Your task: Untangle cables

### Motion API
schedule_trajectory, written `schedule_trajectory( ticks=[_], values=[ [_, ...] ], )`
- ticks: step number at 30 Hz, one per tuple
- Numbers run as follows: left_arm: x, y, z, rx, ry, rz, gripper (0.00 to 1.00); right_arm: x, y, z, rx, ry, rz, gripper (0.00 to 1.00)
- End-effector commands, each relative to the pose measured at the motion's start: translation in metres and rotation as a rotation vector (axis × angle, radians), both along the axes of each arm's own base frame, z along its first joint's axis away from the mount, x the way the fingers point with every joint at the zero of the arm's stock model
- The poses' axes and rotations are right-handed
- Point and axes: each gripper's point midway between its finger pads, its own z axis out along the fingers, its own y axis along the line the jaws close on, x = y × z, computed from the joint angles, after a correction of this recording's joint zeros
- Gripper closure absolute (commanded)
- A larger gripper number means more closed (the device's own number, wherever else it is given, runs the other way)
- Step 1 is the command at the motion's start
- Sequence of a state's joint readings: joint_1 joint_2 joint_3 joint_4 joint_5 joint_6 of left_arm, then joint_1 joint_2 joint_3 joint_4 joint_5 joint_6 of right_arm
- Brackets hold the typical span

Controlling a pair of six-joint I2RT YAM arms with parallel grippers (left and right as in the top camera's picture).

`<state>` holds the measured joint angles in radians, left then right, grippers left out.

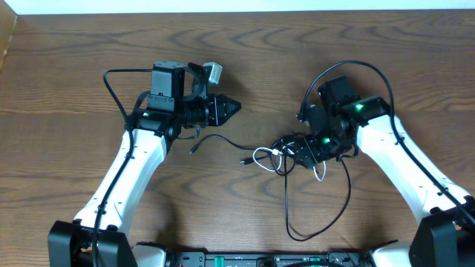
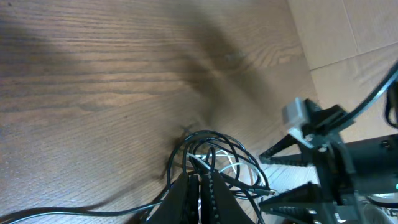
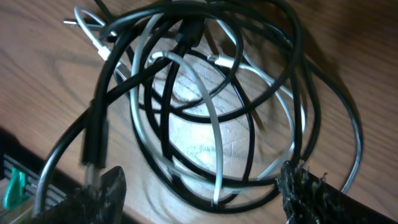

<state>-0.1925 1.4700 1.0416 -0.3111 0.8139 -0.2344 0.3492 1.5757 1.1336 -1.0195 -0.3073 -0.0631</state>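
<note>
Right end effector (image 3: 203,186) tips cropped, straddling tangled cables (image 3: 211,93), overlaps unclear

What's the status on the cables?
Left gripper shut, left of cables. Right gripper open over them. Tangle knotted, one white among black.

The cables (image 3: 189,34) read black, one white strand among them, maybe greyish in glare. Table (image 1: 67,67): warm brown, dark streaky grain. Left arm (image 1: 137,159) and right arm (image 1: 404,152): white shells, black joints, green lights glowing on the right one only.
</note>
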Motion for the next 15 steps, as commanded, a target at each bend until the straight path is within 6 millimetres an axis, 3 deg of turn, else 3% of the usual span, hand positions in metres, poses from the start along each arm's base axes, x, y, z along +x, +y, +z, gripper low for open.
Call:
schedule_trajectory(
  ticks=[1,6,12,14,15],
  values=[
    [-0.003,-0.001,0.005,-0.006,-0.021,-0.017,0.91,-0.006,0.004,-0.009,0.02,0.013,0.021,0.25],
    [-0.003,-0.001,0.005,-0.006,-0.021,-0.017,0.91,-0.008,0.003,-0.019,0.021,0.011,0.021,0.18],
    [-0.003,-0.001,0.005,-0.007,-0.02,-0.018,0.91,-0.005,0.01,-0.027,0.056,0.002,0.024,0.21],
    [-0.004,-0.001,0.006,-0.009,-0.02,-0.019,0.91,-0.003,0.012,-0.029,0.065,0.0,0.025,0.32],
    [-0.004,-0.002,0.006,-0.013,-0.019,-0.023,0.91,-0.001,0.013,-0.03,0.071,-0.001,0.024,0.51]
  ],
)
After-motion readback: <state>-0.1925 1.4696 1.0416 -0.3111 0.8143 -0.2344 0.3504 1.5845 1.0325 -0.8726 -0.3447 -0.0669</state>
